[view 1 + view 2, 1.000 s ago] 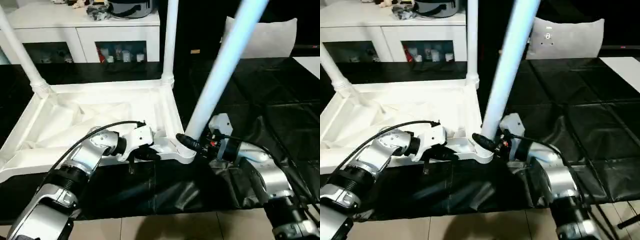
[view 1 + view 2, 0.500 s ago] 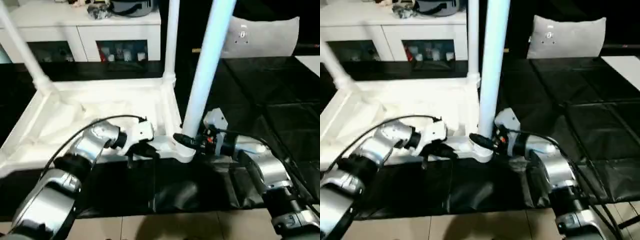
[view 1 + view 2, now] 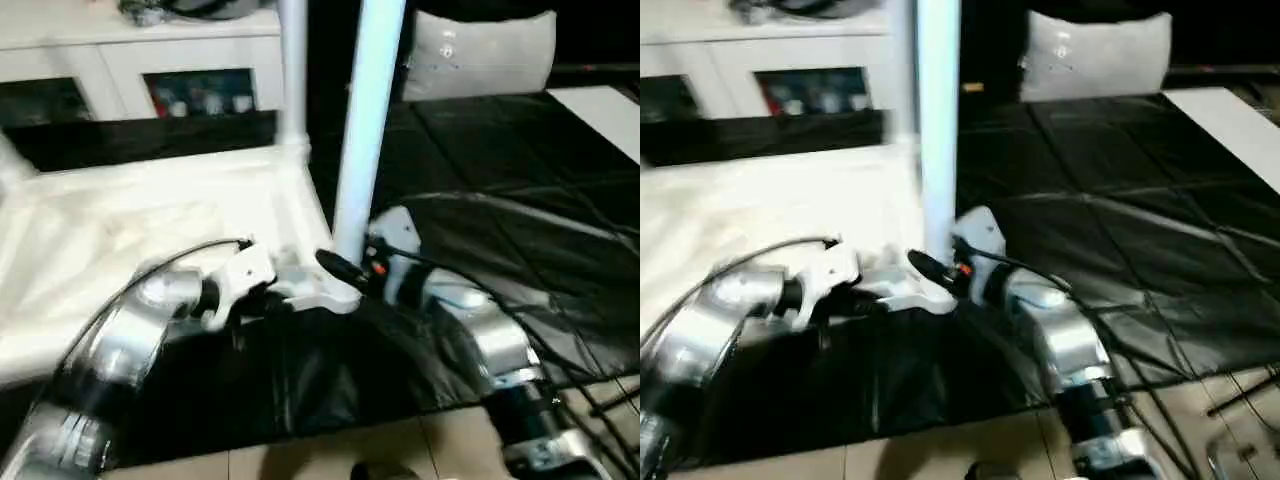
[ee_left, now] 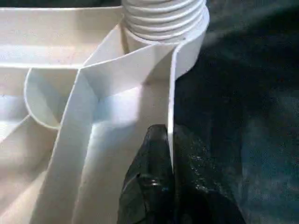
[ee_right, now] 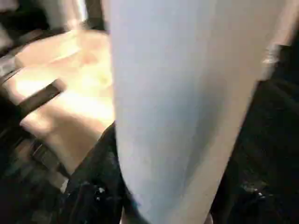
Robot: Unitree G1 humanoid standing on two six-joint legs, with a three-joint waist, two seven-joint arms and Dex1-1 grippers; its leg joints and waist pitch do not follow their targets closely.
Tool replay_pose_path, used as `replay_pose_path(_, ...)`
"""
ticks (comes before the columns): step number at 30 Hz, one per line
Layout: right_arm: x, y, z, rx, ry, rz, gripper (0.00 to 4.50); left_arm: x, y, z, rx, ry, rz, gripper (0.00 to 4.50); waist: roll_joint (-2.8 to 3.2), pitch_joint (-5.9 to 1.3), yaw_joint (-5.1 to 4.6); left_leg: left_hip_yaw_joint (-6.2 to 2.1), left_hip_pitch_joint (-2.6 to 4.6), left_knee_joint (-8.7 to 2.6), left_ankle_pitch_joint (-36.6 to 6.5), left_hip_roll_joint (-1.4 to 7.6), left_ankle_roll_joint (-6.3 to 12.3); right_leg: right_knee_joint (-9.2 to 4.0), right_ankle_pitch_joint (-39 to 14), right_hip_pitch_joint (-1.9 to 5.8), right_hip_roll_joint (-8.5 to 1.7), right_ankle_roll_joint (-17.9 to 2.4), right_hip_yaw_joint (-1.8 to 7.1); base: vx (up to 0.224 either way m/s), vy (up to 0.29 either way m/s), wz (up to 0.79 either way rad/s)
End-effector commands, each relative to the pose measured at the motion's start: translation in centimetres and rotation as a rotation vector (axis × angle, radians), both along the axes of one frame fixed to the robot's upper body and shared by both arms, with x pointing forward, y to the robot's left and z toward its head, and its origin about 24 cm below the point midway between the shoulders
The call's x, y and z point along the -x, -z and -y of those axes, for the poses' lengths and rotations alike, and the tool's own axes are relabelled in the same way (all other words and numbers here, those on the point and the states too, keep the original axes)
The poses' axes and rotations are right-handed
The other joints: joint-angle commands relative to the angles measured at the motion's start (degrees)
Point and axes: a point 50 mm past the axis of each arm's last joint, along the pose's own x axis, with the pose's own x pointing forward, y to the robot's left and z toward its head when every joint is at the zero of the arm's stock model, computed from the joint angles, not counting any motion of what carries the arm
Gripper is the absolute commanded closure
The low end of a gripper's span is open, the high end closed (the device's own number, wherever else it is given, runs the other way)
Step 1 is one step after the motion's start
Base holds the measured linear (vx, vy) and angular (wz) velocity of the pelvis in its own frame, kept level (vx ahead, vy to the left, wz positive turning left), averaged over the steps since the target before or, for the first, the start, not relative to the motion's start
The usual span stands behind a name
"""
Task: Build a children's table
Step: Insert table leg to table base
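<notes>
Tabletop [image 3: 150, 230]: upside down on black sheeting [image 3: 520, 200], ribbed underside up, left of centre.

Near-right corner socket [image 3: 335, 290]: carries the leg [image 3: 368, 120], upright, threaded end [image 4: 163, 18] seated in the socket.

Right gripper [image 3: 345, 268]: at the base of that leg, just above the socket; black fingers [image 5: 88, 186] clamped around the tube from the right.

Left gripper [image 3: 270, 300]: on the near rim of the tabletop, just left of the same socket; fingers [image 4: 149, 186] together, pinching the thin rim wall.

Second leg [image 3: 292, 70]: upright in the far-right corner socket. Third leg [image 3: 8, 160]: at the far-left corner, visible at the left edge, blurred.

White cabinet [image 3: 150, 60] with glass doors: beyond the far edge of the tabletop. Grey cushion [image 3: 480, 50]: far right, behind the sheeting.
</notes>
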Motion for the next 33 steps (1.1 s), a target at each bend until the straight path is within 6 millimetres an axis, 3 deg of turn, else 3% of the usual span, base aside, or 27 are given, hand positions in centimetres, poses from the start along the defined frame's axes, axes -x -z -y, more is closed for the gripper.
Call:
replay_pose_path(1,1.0,5.5,2.1,0.139,0.137,-0.263,2.61,0.6,-1.6,1.8,0.075,-0.002,0.037,4.50,0.56,-1.39,1.06,-1.15,-1.45,-5.05,-14.0,3.40,2.01,-4.31,-21.7,2.41,-4.71,-12.6,3.16,0.000,0.000,0.00)
replay_pose_path(2,1.0,5.5,2.0,0.132,0.144,-0.267,2.61,0.7,-1.7,2.2,0.076,-0.001,0.042,4.50,0.53,-1.62,1.39,-0.77,-1.12,-4.82,-12.8,3.28,2.62,-4.41,-20.0,2.32,-4.53,-13.3,3.18,0.000,0.000,0.00)
replay_pose_path(6,1.0,5.4,1.7,0.107,0.157,-0.288,2.61,1.4,-2.1,3.8,0.106,0.014,0.026,4.50,0.65,-1.82,3.10,-0.28,-1.22,-4.46,-6.1,3.12,4.01,-3.51,-10.2,2.99,-4.39,-15.3,3.09,0.000,0.000,0.00)
replay_pose_path(7,0.9,5.4,1.7,0.113,0.155,-0.284,2.61,1.3,-1.9,3.8,0.084,0.010,0.030,4.50,0.97,-1.90,3.34,-0.28,-1.14,-4.39,-5.7,3.03,4.06,-3.43,-9.4,3.04,-4.32,-15.5,3.04,0.000,0.000,0.00)
replay_pose_path(8,0.9,5.4,1.7,0.113,0.155,-0.284,2.61,1.3,-1.9,3.8,0.084,0.010,0.030,4.50,0.69,-1.80,3.46,-0.24,-1.15,-4.46,-6.0,3.02,4.14,-3.46,-9.1,3.15,-4.31,-15.5,2.97,0.000,0.000,0.00)
replay_pose_path(10,0.9,4.9,1.5,0.103,0.145,-0.256,2.61,1.3,-1.6,3.5,0.026,-0.017,0.042,4.50,1.00,-1.76,3.56,-0.28,-1.05,-4.52,-7.4,3.00,3.81,-3.62,-11.2,3.19,-4.40,-15.1,2.95,0.000,0.000,0.00)
replay_pose_path(15,1.1,3.2,1.6,-0.008,0.106,-0.175,2.61,0.8,-1.6,2.9,-0.035,-0.016,0.116,4.50,0.42,-1.89,3.81,-0.33,-0.97,-4.52,-7.8,3.09,3.60,-3.94,-14.0,3.25,-4.42,-13.2,2.97,0.000,0.000,0.00)
replay_pose_path(16,1.1,3.1,1.6,-0.014,0.106,-0.171,2.61,0.8,-1.6,2.9,-0.036,-0.014,0.119,4.50,0.55,-2.02,4.04,-0.33,-0.85,-4.48,-7.0,3.15,3.72,-3.68,-13.0,3.19,-4.42,-13.2,2.98,0.000,0.000,0.00)
replay_pose_path(18,1.0,2.1,2.4,-0.104,0.121,-0.127,2.61,0.3,-2.0,2.8,-0.039,0.053,0.193,4.50,-0.02,-2.33,4.38,-0.17,-0.86,-4.20,-4.6,3.05,4.43,-3.23,-10.0,3.30,-4.35,-13.4,3.01,0.000,0.000,0.00)
replay_pose_path(20,1.0,1.6,3.0,-0.133,0.131,-0.099,2.61,0.0,-2.0,2.5,-0.050,0.087,0.214,4.50,0.15,-2.63,4.64,-0.04,-0.59,-3.96,-3.1,3.01,4.81,-3.01,-7.5,3.22,-4.26,-13.8,2.91,0.000,0.000,0.00)
replay_pose_path(28,1.1,-1.1,5.0,-0.267,0.134,-0.005,2.61,-1.3,-2.5,1.1,0.002,0.085,0.207,4.50,0.11,-3.57,4.62,-0.10,-0.80,-3.33,1.4,3.02,5.35,-1.77,-0.5,4.07,-4.53,-15.6,2.76,0.000,0.000,0.00)
replay_pose_path(30,1.1,-1.6,5.2,-0.276,0.127,0.013,2.61,-1.1,-3.0,1.3,0.082,0.118,0.156,4.06,-0.04,-3.90,4.60,0.04,-0.86,-2.99,3.1,2.78,5.80,-1.46,1.9,4.22,-4.46,-16.5,2.73,0.000,0.000,0.00)
replay_pose_path(33,1.0,-2.0,5.3,-0.277,0.130,0.025,2.61,-0.8,-3.6,1.6,0.141,0.175,0.126,3.92,-0.16,-4.32,4.85,0.19,-1.10,-2.35,6.1,2.45,7.10,-0.81,5.8,4.19,-4.38,-17.6,2.80,0.000,0.000,0.00)
